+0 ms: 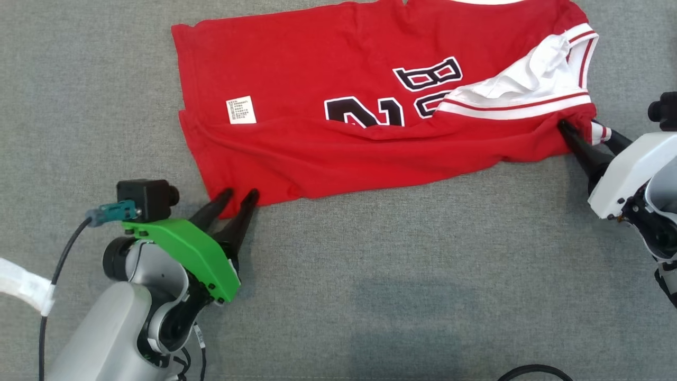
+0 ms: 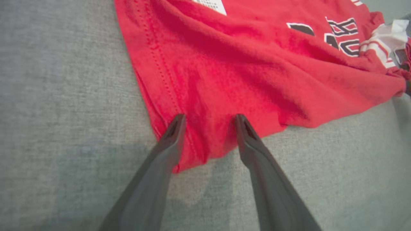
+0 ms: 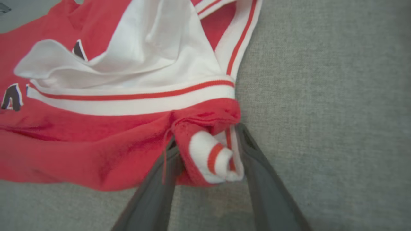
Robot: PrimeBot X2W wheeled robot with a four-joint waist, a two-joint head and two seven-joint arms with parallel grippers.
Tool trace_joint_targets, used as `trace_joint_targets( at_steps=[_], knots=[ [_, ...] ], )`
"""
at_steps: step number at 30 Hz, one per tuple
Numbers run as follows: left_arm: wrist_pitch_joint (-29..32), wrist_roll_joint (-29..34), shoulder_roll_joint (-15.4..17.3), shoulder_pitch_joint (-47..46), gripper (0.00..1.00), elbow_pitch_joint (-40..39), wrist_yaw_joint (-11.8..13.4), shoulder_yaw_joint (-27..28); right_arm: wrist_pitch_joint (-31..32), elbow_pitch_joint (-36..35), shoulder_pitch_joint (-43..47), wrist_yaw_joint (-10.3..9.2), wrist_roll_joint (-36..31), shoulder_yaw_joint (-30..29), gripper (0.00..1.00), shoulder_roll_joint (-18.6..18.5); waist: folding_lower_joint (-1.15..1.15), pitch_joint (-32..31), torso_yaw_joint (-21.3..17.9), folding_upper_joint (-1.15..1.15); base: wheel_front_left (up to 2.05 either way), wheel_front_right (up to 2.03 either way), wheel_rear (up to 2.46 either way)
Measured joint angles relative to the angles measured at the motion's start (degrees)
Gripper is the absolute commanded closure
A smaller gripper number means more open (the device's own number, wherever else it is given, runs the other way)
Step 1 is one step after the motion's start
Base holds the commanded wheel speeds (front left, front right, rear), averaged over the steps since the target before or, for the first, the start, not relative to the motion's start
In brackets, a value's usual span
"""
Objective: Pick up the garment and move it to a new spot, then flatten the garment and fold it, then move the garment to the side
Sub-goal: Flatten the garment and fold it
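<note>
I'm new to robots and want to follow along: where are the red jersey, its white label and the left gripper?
red jersey [image 1: 296, 79], head view, plain red cloth of its body.
white label [image 1: 241, 110], head view, middle of the tag.
left gripper [image 1: 240, 193], head view, midway between its fingertips.

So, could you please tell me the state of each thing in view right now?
Red jersey: lying spread out, wrinkled, white sleeve folded over at one armhole.
Care label: flat, face up.
Left gripper: open, fingers astride the jersey's hem corner.
Right gripper: jaws apart around the bunched shoulder corner; grip unclear.
</note>
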Motion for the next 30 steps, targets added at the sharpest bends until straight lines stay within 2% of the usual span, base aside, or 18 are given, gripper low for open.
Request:
trace_joint_targets(
  at_steps=[2,5,9,14,19,22,26,29,30],
  knots=[
    [0.88,-1.04,-0.11,-0.62,1.00,1.77,-2.20,-0.60,2.05,0.42,-1.15,0.02,2.89,0.94,1.00,-0.73,0.00,-0.31,0.12,0.01,0.00,0.00,0.00],
    [2.08,-2.52,1.91,-0.46,1.00,2.26,-4.05,-0.10,4.30,0.54,-1.33,0.02,5.98,0.89,1.00,-1.74,0.00,-1.11,-0.08,0.01,0.00,0.00,0.00],
    [4.32,-4.36,6.45,1.75,1.00,0.22,-5.08,1.46,8.92,-0.26,-0.05,0.03,9.07,0.14,1.00,-4.50,0.00,-2.80,-0.52,0.01,0.00,0.00,0.00],
    [7.47,-8.37,10.79,7.14,1.00,-6.84,-5.73,3.16,13.60,-4.81,4.57,0.09,12.35,-2.12,1.00,-7.06,0.00,-5.41,-1.15,0.01,0.00,0.00,0.00],
    [8.06,-9.80,12.94,12.98,1.00,-13.13,-4.63,3.41,16.16,-10.26,11.66,0.08,14.60,-5.63,1.00,-7.99,0.00,-7.37,-1.70,0.01,0.00,0.00,0.00],
    [6.97,-9.76,13.80,18.35,1.00,-16.15,-2.97,3.32,17.90,-15.11,19.77,0.07,15.28,-8.56,1.00,-7.54,0.00,-8.35,-2.14,0.00,0.00,0.00,0.00],
    [4.67,-9.68,12.98,24.39,1.00,-17.49,-1.65,2.68,17.85,-18.62,27.97,0.05,14.12,-10.78,1.00,-5.13,0.00,-8.15,-2.91,0.00,0.00,0.00,0.00],
    [3.26,-8.73,12.22,25.19,1.00,-17.59,-0.58,2.42,15.88,-19.34,29.35,0.05,12.62,-12.06,1.00,-2.77,0.00,-7.44,-3.05,0.00,0.00,0.00,0.00],
    [2.88,-7.91,12.15,25.22,0.89,-17.59,-0.23,2.33,15.13,-19.53,29.36,0.05,11.92,-12.40,0.55,-2.09,0.00,-7.30,-3.04,0.01,0.00,0.00,0.00]
  ],
)
